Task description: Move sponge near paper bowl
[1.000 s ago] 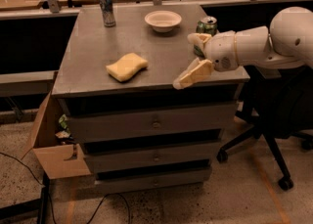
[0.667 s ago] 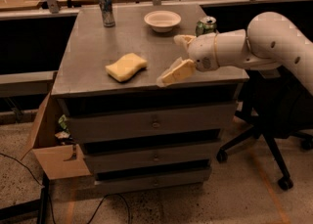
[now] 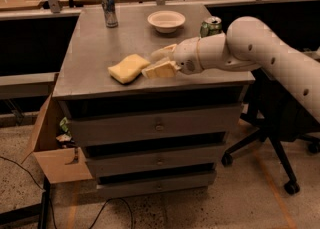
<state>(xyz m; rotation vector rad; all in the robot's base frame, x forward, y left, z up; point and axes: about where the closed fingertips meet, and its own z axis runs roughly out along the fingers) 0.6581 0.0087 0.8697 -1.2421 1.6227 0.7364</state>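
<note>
The pale yellow sponge [image 3: 128,68] lies flat on the grey cabinet top [image 3: 95,43], towards the front left. The off-white paper bowl [image 3: 166,21] stands at the back middle, well apart from the sponge. My gripper [image 3: 150,63] reaches in from the right, low over the top, just right of the sponge. Its two cream fingers [image 3: 161,69] are spread open, with the tips at the sponge's right edge. It holds nothing.
A tall silver can [image 3: 109,8] stands at the back left. A green can [image 3: 211,26] stands right of the bowl, behind my arm. An open cardboard box [image 3: 52,148] sits on the floor at the left. An office chair base [image 3: 270,153] is at the right.
My gripper has moved left across the cabinet top, from near the right front edge to right beside the sponge. The sponge, bowl and cans have not moved.
</note>
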